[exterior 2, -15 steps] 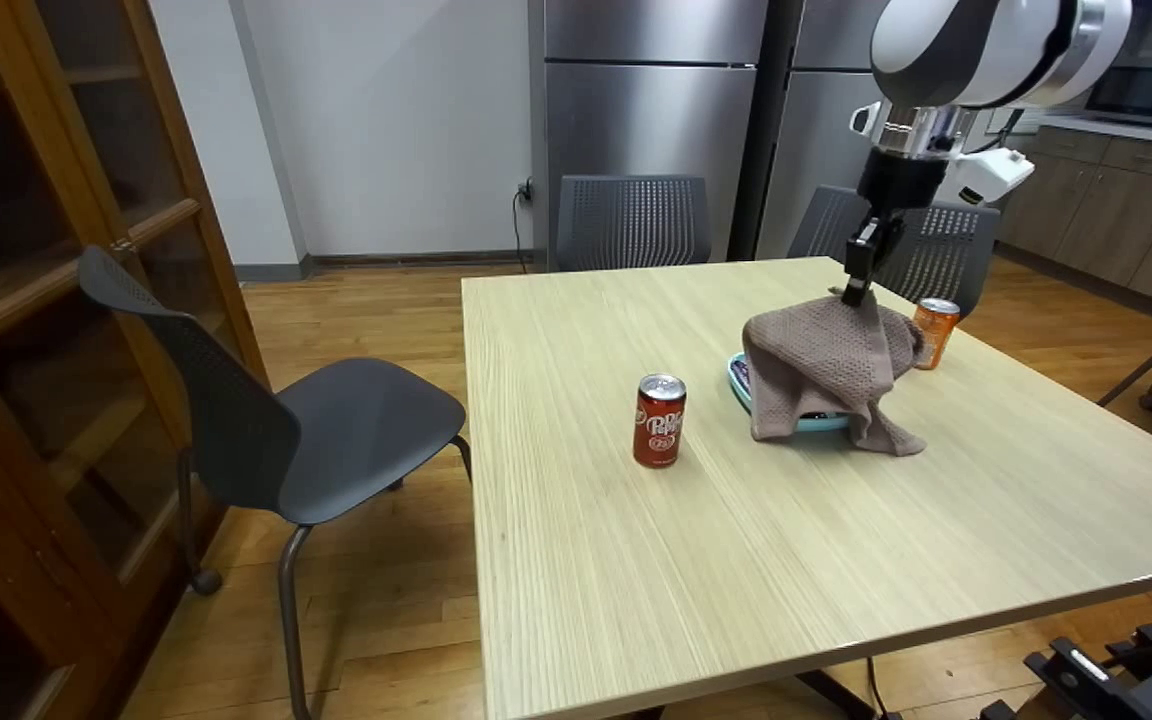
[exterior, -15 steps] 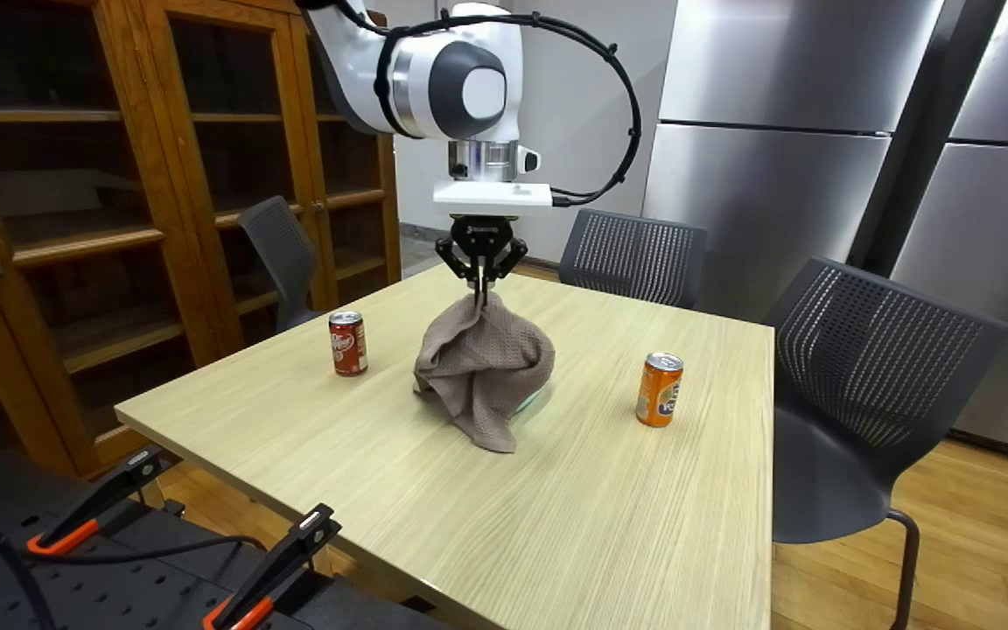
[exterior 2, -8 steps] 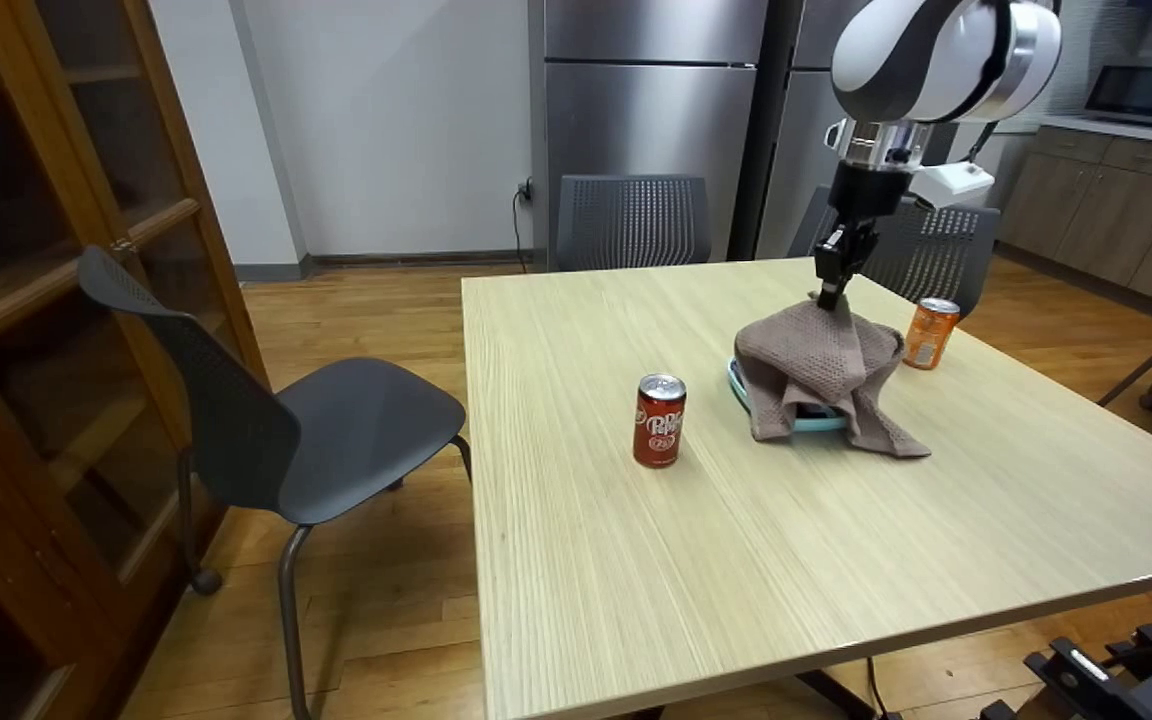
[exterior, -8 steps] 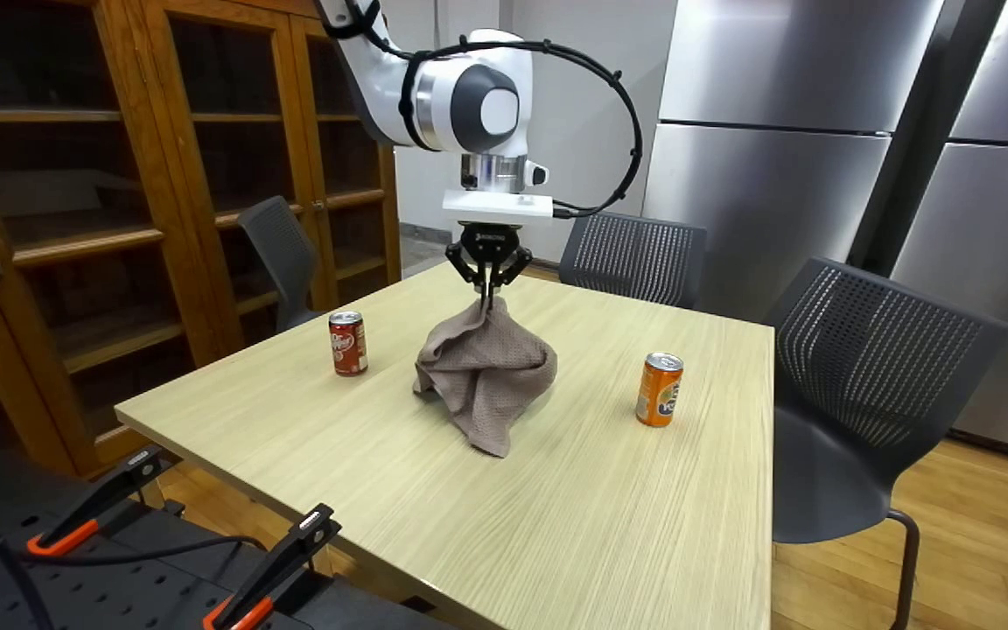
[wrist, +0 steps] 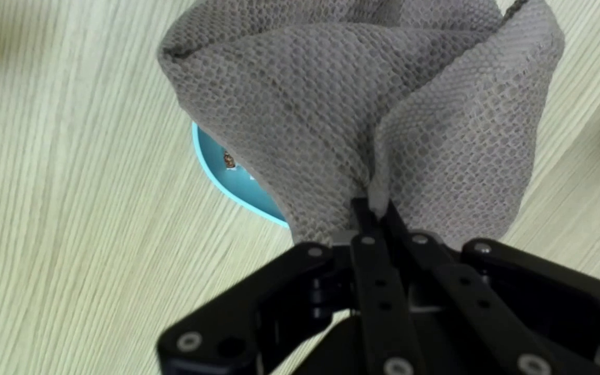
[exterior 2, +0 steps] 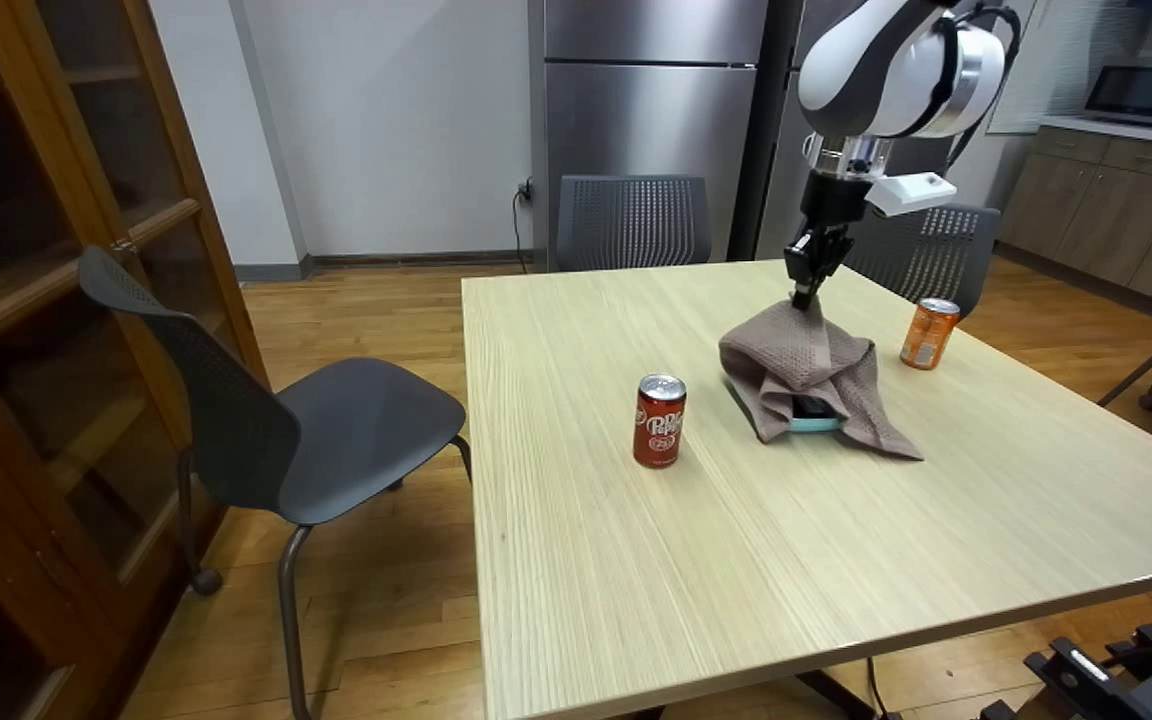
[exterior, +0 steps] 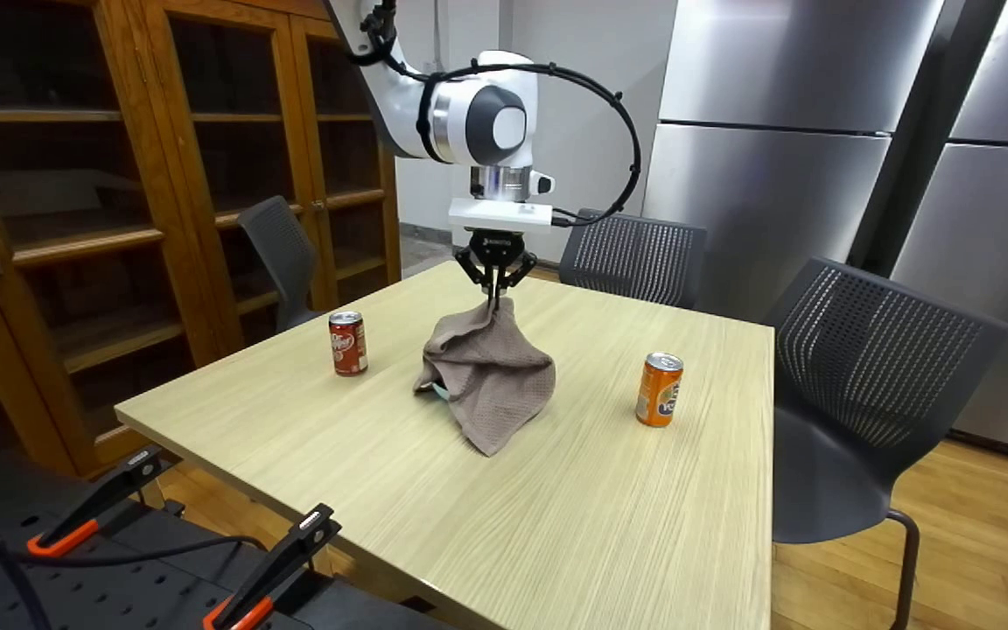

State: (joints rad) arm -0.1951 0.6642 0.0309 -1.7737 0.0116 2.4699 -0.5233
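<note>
Towel [exterior: 504, 372] gathered up at its 12 o'clock by the gripper [exterior: 493, 304] in an exterior view, draped down to the table [exterior: 609, 516]; red can [exterior: 348, 344] around 9–10 o'clock of it, orange can [exterior: 659, 390] at 3. Step in hand reads as working the towel over the dish.
In an exterior view, dish [exterior 2: 813, 425] shows at towel's 6 o'clock, dark item [exterior 2: 813, 407] in it.
Wrist view: jaws almost together, clamped on a towel fold; dish rim out at towel's 7–8 o'clock. Next move likely calls for a firm pinch and no snagging of dish.
</note>
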